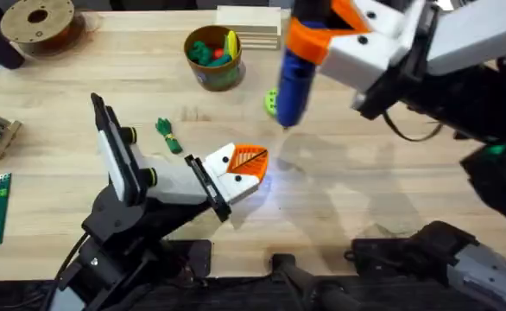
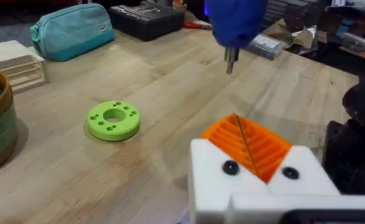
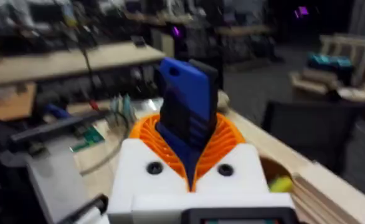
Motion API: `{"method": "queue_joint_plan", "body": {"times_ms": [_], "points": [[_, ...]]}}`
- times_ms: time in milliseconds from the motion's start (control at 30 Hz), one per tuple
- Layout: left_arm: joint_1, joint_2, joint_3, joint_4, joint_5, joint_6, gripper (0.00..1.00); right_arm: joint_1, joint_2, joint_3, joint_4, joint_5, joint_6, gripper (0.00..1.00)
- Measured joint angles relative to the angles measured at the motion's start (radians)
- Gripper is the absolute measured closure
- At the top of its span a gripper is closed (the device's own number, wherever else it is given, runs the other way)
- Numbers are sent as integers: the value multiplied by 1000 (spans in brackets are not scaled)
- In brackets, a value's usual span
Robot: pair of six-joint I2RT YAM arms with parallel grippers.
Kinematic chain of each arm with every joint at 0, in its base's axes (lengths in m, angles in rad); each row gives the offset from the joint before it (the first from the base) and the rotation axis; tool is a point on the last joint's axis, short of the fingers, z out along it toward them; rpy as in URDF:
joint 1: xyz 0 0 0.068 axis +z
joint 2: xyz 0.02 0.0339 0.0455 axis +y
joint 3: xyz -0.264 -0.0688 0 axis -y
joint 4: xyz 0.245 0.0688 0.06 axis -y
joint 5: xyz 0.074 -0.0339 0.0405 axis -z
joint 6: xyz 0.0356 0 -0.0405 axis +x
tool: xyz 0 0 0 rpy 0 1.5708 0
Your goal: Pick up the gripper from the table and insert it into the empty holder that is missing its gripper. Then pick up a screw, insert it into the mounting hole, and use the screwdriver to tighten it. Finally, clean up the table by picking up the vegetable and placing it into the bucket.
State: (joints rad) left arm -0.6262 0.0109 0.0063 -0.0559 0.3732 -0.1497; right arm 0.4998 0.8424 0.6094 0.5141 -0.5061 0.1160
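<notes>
My right gripper [image 1: 322, 33] is shut on the blue screwdriver [image 1: 293, 79], which hangs upright above the table with its metal tip [image 2: 230, 60] pointing down. In the right wrist view its orange pads [image 3: 146, 134] clamp the blue body [image 3: 185, 112]. Just below and left of that tip, my left gripper [image 1: 253, 167] is shut with its two orange ribbed fins [image 2: 248, 144] pressed together. Both of its white blocks [image 2: 210, 177] carry a fin and a dark screw head [image 2: 230, 167], so I cannot tell which block is the holder. The green vegetable [image 1: 168, 136] lies on the table left of it. The bucket [image 1: 214, 59] stands at the back with toys in it.
A bright green ring disc [image 2: 113, 119] lies near the screwdriver, partly hidden behind it from overhead. A slatted wooden crate sits behind and right of the bucket and a filament spool [image 1: 37, 22] at the back left. A teal pouch [image 2: 70, 28] and a black case [image 2: 148, 18] lie farther off.
</notes>
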Motion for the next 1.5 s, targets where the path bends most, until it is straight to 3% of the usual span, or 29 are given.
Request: {"method": "queue_joint_plan", "body": {"times_ms": [200, 633, 900, 1500], "points": [[0, 0, 0, 0, 0, 0, 997, 80, 88, 0, 239, -11, 90, 971], [0, 0, 0, 0, 0, 0, 997, 229, 262, 0, 440, -12, 133, 971], [0, 0, 0, 0, 0, 0, 997, 276, 277, 0, 450, -11, 139, 971], [0, 0, 0, 0, 0, 0, 997, 276, 323, 0, 450, -7, 123, 971]]}}
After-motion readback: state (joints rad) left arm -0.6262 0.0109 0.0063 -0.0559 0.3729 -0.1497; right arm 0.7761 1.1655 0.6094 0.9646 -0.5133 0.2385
